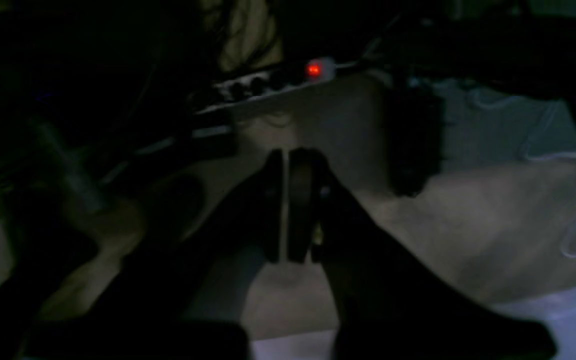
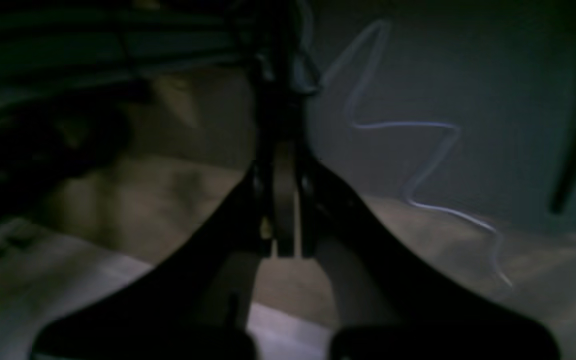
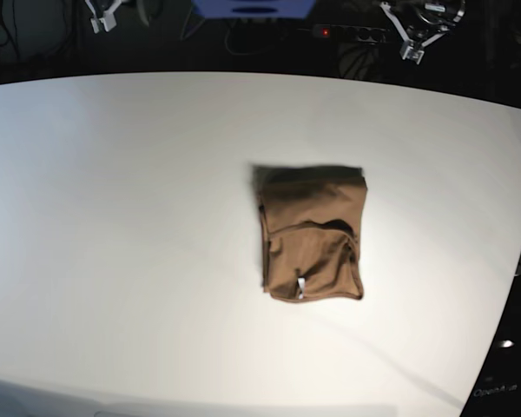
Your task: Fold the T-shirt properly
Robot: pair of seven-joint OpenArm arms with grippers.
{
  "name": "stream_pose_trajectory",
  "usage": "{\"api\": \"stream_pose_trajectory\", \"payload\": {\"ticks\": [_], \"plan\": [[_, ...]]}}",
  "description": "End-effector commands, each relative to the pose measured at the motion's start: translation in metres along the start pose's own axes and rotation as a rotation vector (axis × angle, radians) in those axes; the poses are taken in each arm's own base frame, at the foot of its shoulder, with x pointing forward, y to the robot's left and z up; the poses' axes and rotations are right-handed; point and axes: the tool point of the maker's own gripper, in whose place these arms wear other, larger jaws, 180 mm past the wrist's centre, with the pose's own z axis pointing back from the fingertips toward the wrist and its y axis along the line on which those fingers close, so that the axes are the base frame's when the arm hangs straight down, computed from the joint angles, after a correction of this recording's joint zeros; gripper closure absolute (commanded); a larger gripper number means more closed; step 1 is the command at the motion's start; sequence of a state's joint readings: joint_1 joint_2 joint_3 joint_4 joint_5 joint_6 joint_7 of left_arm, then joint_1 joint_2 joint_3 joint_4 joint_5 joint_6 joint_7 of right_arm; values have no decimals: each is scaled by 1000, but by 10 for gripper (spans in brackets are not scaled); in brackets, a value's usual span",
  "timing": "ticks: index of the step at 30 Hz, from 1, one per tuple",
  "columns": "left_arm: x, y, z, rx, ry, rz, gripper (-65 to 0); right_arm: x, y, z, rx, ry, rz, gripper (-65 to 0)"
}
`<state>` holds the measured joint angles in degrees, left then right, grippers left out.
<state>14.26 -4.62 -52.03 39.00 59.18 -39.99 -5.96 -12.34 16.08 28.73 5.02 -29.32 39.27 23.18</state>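
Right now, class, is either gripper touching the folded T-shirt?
Apart. The base view shows the T-shirt lying alone mid-table, with the left gripper and right gripper beyond the table's far edge.

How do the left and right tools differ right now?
Left tool is in motion past the table's far edge on the base view's right; right tool on its left. Behind the left tool is a power strip with a red light; behind the right tool, a white cable. Both are shut, empty, away from the shirt.
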Motion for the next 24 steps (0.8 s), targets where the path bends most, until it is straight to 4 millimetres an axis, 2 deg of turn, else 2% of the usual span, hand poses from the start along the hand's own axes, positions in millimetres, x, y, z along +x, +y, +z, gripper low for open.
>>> {"api": "stream_pose_trajectory", "payload": {"ticks": [1,2,6,9,11,13,16,20,22,24], "plan": [[-10,-1,-1,-15,19,3,-23,-3,0,3,11,-4,-19,-4],[-13,-9,-5,-47,35,7,-23,0,3,1,20,-11,-26,-6],[-21,-33,-17,-145,77,38,-23,3,-8,-5,-63,5,51,-7],[-13,-49,-24,-205,76,71,-23,2,-11,-11,-142,1,86,-7],[-13,-68,-28,-258,86,89,-23,6,-22,-12,-223,-6,119,-7],[-7,-88,-31,-307,68,108,-23,11,-21,-19,-283,-16,144,-7],[-6,-86,-40,-213,24,115,-23,12,-20,-23,-361,-24,175,-7],[0,-84,-47,-135,5,128,-23,8,0,-34,-354,-23,168,-9],[0,-87,-50,-95,3,155,-23,15,9,-41,-346,-44,145,-9],[3,-93,-52,-79,-3,184,-23,22,4,-40,-375,-76,74,-9]]}}
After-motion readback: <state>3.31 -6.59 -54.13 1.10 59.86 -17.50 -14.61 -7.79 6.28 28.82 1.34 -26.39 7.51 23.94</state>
